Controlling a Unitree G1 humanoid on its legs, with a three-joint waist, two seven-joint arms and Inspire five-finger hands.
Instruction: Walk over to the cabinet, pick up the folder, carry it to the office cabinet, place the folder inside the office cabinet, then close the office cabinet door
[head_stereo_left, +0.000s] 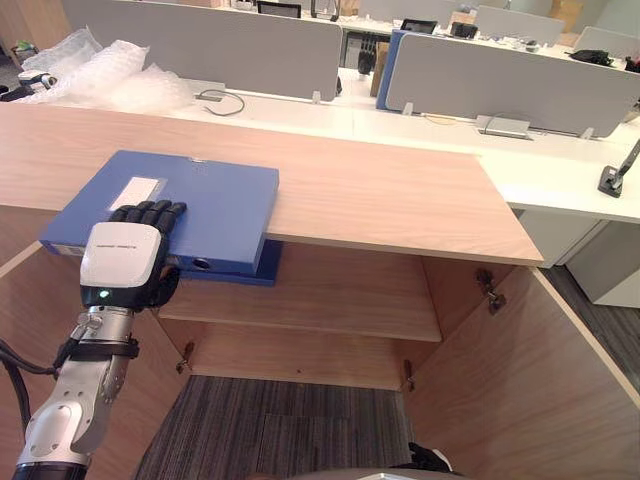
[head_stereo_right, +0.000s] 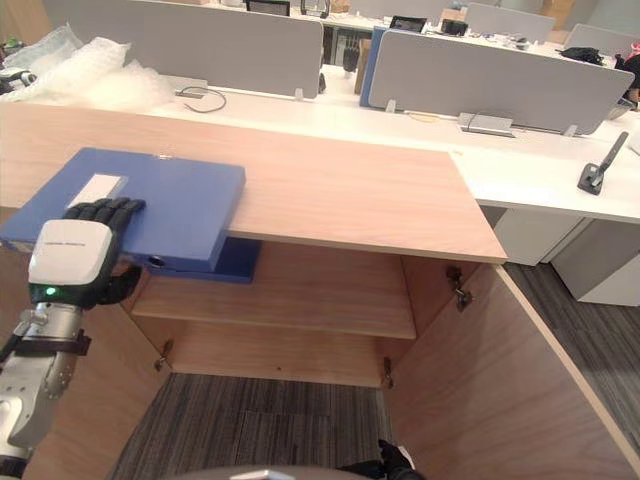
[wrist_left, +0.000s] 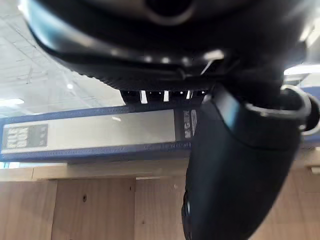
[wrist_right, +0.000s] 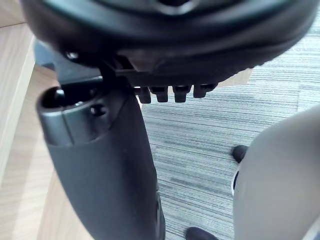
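Our left hand (head_stereo_left: 122, 262) is closing on the blue folder (head_stereo_left: 215, 205), fingers over its cover, thumb under its edge; past the hand it overhangs the cabinet top (head_stereo_left: 400, 195); our right hand is open and empty

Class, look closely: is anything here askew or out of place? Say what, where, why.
The blue folder lies askew on the cabinet top, its near end overhanging the front edge, the left hand just closing on it there.

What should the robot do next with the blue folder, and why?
Probably slide the folder forward off the cabinet top: the left hand is closing on its overhanging edge, thumb underneath, and the open shelf waits just below.
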